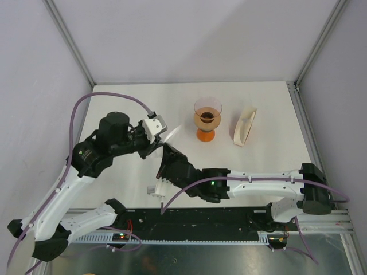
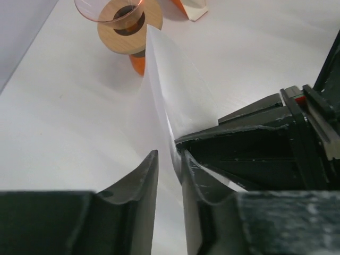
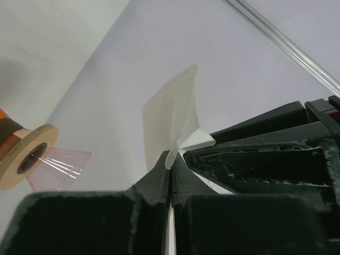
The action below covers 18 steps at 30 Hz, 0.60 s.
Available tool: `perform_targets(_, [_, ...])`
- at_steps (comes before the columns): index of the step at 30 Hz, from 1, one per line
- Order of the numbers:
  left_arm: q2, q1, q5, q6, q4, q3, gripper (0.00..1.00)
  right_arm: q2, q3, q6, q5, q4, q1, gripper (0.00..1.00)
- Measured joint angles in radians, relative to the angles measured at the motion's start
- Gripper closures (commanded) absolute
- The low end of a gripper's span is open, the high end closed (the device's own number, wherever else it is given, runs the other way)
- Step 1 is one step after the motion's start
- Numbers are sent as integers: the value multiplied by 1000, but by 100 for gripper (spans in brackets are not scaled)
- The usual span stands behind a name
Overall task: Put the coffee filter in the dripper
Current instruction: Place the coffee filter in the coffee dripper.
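The coffee filter [image 1: 173, 132] is a thin white paper fan held up off the table, left of the dripper. My right gripper [image 3: 171, 159] is shut on its lower corner, and the paper [image 3: 171, 111] fans upward from the jaws. My left gripper [image 2: 169, 154] is right against the right one; its fingers stand a narrow gap apart on either side of the filter's edge [image 2: 175, 90] and do not pinch it. The clear pinkish dripper [image 1: 207, 109] sits on a flat brown ring [image 2: 127, 29] atop the orange glass beaker [image 1: 206, 135]. The dripper also shows in the right wrist view [image 3: 59, 163].
A thick cream bundle of filters [image 1: 245, 127] stands right of the beaker. The two grippers [image 1: 163, 145] meet left of the beaker, near the table's middle. White walls enclose the table [image 1: 269, 160] on three sides.
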Motion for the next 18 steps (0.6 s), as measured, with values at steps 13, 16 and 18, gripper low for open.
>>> perform_targets(13, [49, -10, -169, 108, 14, 100, 100, 3, 23, 158, -89, -96, -47, 100])
perform_targets(16, [49, -24, -208, 143, 18, 117, 100, 18, 40, 211, -108, -121, -69, 100])
perform_targets(18, [52, -37, -231, 162, 17, 117, 100, 31, 53, 240, -124, -129, -79, 100])
